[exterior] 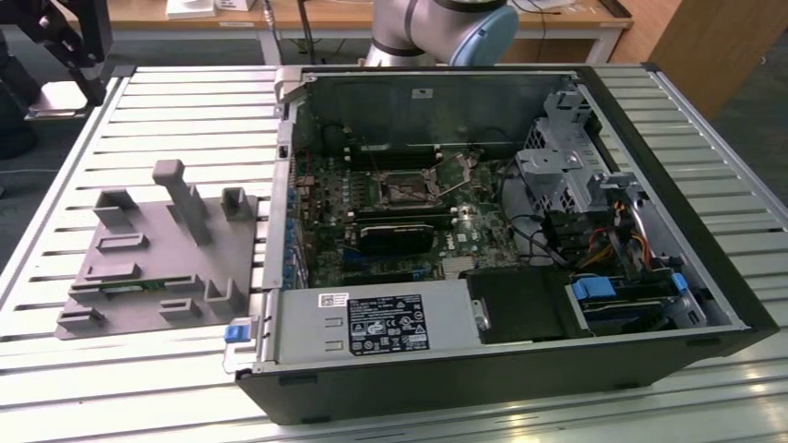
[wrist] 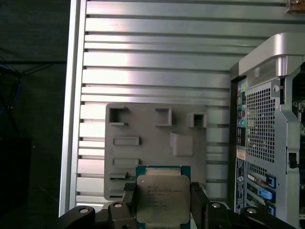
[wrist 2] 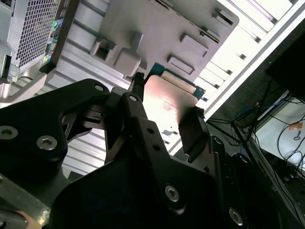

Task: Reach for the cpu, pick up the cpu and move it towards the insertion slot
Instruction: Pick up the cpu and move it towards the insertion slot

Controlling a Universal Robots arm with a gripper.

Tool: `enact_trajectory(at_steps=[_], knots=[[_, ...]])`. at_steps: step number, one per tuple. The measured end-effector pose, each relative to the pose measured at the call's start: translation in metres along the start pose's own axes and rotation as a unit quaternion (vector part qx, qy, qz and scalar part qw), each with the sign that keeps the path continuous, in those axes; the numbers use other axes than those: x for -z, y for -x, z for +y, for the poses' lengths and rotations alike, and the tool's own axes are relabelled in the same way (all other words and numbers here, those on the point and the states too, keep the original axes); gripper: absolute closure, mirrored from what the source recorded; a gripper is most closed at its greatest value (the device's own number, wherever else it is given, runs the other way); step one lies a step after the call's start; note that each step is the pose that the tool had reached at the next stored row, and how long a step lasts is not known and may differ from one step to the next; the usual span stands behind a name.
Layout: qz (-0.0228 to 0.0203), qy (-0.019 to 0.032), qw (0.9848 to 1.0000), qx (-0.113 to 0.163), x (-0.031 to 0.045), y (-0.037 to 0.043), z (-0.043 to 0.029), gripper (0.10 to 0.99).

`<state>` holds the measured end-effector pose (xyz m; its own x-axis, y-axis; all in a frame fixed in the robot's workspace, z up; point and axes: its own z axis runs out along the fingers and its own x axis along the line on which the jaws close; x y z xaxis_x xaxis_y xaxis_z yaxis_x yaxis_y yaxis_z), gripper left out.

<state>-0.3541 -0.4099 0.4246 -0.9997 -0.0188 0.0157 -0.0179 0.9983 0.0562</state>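
Observation:
My gripper (wrist: 163,194) is shut on the cpu (wrist: 162,202), a flat square chip with a shiny silver top and a green rim, its black fingers (wrist: 129,194) pressing on two opposite edges. In the second wrist view the gripper (wrist 2: 167,98) holds the cpu (wrist 2: 164,105) well above the grey fixture plate (wrist 2: 157,28). In the exterior view the gripper (exterior: 58,88) hangs with the cpu (exterior: 52,100) at the far upper left, off the fixture plate (exterior: 161,258). The insertion slot (exterior: 404,187), a square black socket with a silver frame, sits on the motherboard inside the open computer case (exterior: 714,305).
The grey fixture plate (wrist: 152,143) carries raised blocks and recesses and lies on the slatted aluminium table (exterior: 185,120). The computer case (wrist: 271,124) holds a black card with a heatsink (exterior: 394,235), drive cages and cables. The table's edge (wrist: 74,105) drops to a dark floor.

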Motion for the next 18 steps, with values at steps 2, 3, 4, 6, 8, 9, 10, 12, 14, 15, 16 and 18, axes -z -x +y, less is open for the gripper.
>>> enact_trajectory(at_steps=[2,3,4,6,8,9,10,12,14,15,16,18], knots=[[0.0,0.0,1.0,0.0,0.0,0.0009,0.0,0.545],[0.0,0.0,1.0,0.0,0.0,0.0014,0.0,0.545],[0.0,0.0,1.0,0.0,0.0,0.0019,0.0,0.545],[0.0,0.0,1.0,0.0,0.0,0.003,0.0,0.545],[0.0,0.0,1.0,0.0,0.0,0.0042,0.0,0.545],[0.0,0.0,1.0,0.0,0.0001,0.005,-0.0001,0.545],[0.0,0.0,1.0,0.0,0.0,0.0057,-0.0001,0.545],[0.0,0.0,1.0,0.0,0.0001,0.0076,-0.0001,0.545],[0.0,0.0,1.0,0.0,0.0001,0.01,-0.0002,0.545],[0.0,0.0,1.0,0.0,0.0002,0.0116,-0.0002,0.545],[0.0,0.0,1.0,0.0,0.0002,0.0134,-0.0002,0.545],[0.0,0.0,1.0,0.0,0.0003,0.0169,-0.0003,0.545]])
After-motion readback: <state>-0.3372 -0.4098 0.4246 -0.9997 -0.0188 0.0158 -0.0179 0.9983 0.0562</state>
